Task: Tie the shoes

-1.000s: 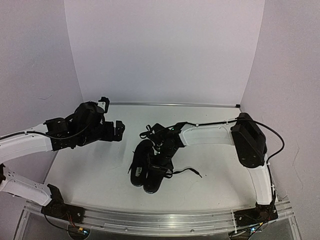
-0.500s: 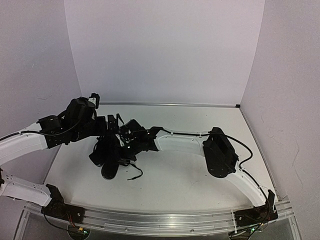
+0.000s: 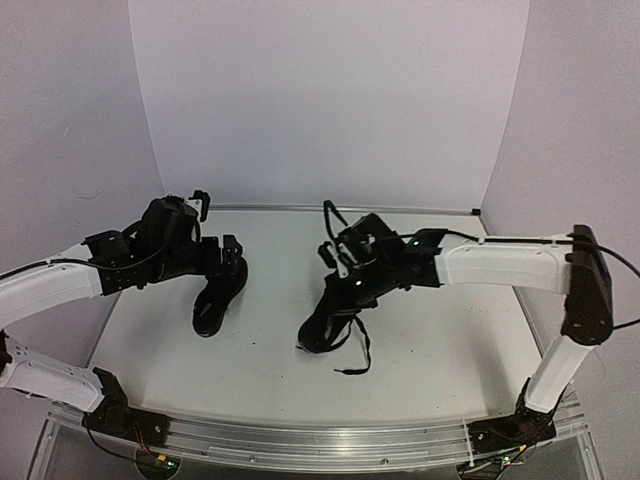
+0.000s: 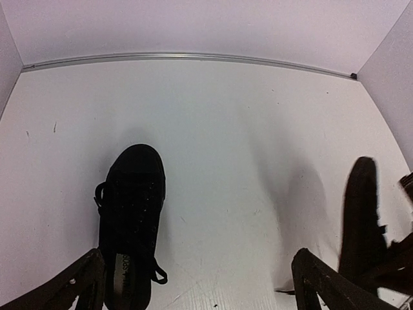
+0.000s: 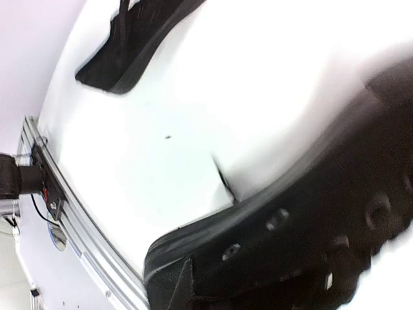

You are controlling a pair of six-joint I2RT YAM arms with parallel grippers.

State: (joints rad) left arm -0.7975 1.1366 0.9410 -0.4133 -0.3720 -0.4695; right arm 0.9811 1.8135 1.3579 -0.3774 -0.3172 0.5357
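Observation:
The left black shoe (image 3: 218, 297) lies flat on the white table, toe away from the arms. In the left wrist view it (image 4: 132, 213) sits by my left finger (image 4: 80, 281), with a lace loop at its side. My left gripper (image 4: 199, 258) is wide open and empty, just above the shoe's heel end (image 3: 228, 258). The right shoe (image 3: 333, 315) is tilted, with loose laces (image 3: 357, 352) trailing on the table. My right gripper (image 3: 347, 272) is down on its middle. The right wrist view shows the shoe's sole edge and eyelets (image 5: 303, 219) close up; the fingers are hidden.
White walls close the back and both sides. An aluminium rail (image 3: 300, 442) runs along the table's front edge and shows in the right wrist view (image 5: 61, 203). The right shoe also appears at the right of the left wrist view (image 4: 361, 219).

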